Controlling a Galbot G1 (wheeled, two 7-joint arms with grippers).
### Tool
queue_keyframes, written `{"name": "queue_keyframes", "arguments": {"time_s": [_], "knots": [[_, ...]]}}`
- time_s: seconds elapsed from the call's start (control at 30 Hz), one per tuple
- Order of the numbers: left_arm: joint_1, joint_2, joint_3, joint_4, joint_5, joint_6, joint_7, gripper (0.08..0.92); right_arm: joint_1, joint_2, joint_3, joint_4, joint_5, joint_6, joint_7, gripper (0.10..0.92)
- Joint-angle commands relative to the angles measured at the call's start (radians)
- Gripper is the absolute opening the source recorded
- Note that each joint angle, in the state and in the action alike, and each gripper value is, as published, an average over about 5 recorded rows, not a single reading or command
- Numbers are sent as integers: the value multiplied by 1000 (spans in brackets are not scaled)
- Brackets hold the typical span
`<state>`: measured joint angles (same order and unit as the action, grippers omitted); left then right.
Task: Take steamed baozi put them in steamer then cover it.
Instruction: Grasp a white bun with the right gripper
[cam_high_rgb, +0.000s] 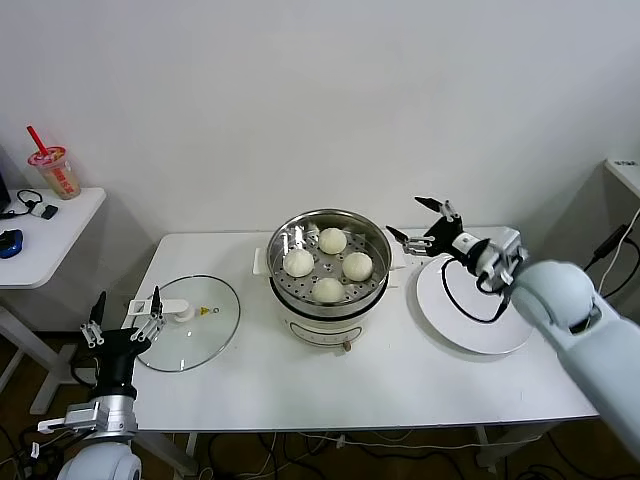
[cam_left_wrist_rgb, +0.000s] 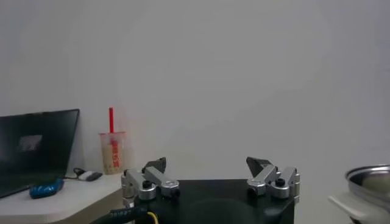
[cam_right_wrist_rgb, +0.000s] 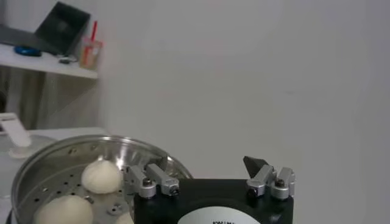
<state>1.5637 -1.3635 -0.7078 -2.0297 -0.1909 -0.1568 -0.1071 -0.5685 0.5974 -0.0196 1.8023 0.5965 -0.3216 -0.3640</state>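
Steamed baozi (cam_high_rgb: 329, 264), all 4, lie on the tray inside the steamer (cam_high_rgb: 328, 232). The left gripper (cam_high_rgb: 125, 323), jaws spread and empty, hangs just beside the glass lid (cam_high_rgb: 190, 322), whose white handle (cam_high_rgb: 176, 309) points toward it. The right gripper (cam_high_rgb: 424, 222), also spread, is near the white plate (cam_high_rgb: 478, 305), farther from the lid.

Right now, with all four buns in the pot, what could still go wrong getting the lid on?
The glass lid lies flat by the table's left edge, so the open left gripper beside it could nudge it off while reaching for the white handle. The open right gripper hovers near the steamer rim and could block the lid. A tilted lid might press a baozi.
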Motion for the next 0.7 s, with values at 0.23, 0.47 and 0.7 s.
{"name": "queue_keyframes", "arguments": {"time_s": [0.23,0.47,0.7], "knots": [[-17,-3,0,7,-41,12,17,823,977,-68,-991,-195,167,-71,-287,823],[-19,6,0,14,-29,9,20,823,1201,78,-1280,-330,169,-39,-360,823],[-29,9,3,25,-1,5,19,823,1347,243,-1481,-495,245,-3,-467,823]]}}
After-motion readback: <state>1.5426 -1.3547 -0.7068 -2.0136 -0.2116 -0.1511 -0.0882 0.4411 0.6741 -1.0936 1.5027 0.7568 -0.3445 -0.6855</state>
